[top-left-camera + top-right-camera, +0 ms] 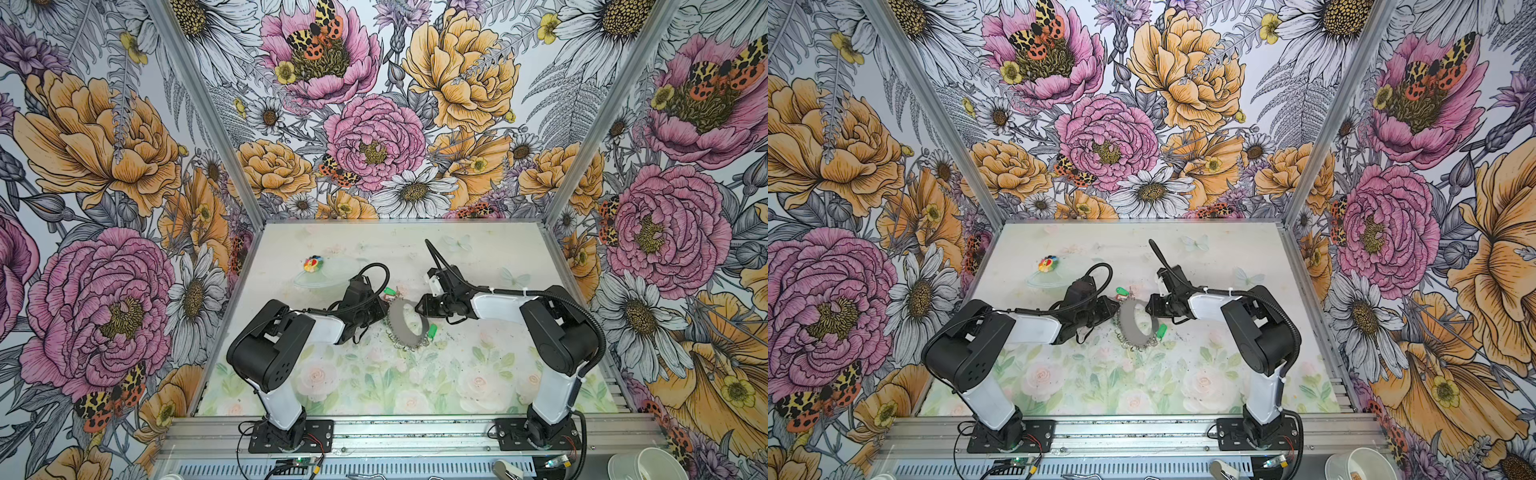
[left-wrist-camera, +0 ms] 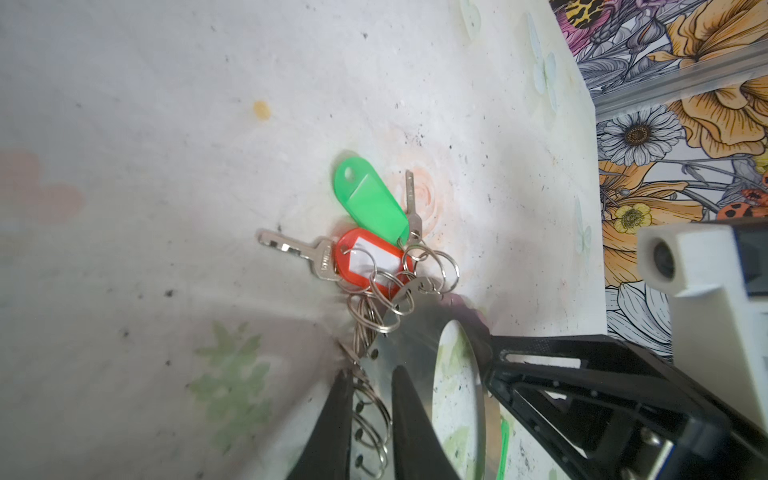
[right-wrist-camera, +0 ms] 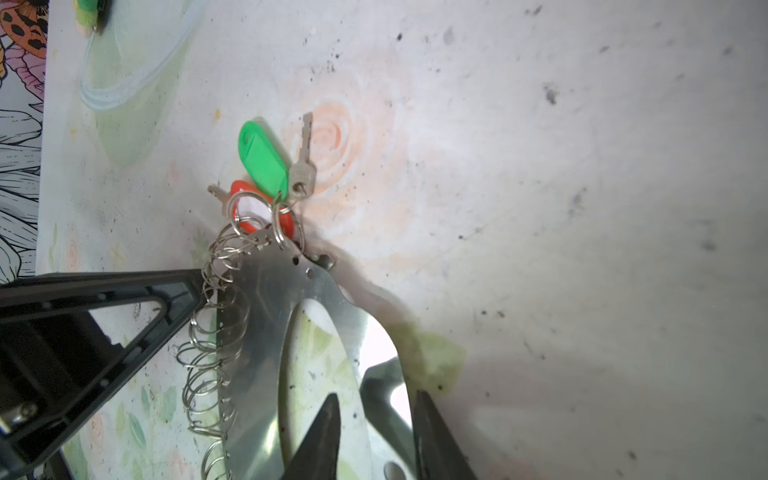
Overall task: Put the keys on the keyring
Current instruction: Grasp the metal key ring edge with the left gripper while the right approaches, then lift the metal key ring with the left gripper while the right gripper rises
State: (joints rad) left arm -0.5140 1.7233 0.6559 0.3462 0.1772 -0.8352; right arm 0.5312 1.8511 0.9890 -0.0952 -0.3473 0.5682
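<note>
The keyring (image 1: 404, 328) (image 1: 1133, 326) is a grey metal oval band fringed with wire loops, tilted up off the mat. At its far end hang silver keys (image 2: 291, 248) (image 3: 302, 174) with a green tag (image 2: 370, 203) (image 3: 262, 160) and a red tag (image 2: 357, 259). Another green tag (image 1: 433, 331) (image 1: 1161, 331) sits at its near right rim; I cannot tell whether it is attached. My left gripper (image 2: 371, 374) (image 1: 384, 309) is part open around the fringed left edge. My right gripper (image 3: 376, 395) (image 1: 419, 309) is shut on the right side of the band, one finger through the hole.
A round multicoloured toy (image 1: 311, 264) (image 1: 1047, 263) lies on the mat at the back left. Flowered walls close in the left, right and back sides. White cups (image 1: 648, 463) stand outside the front rail at the right.
</note>
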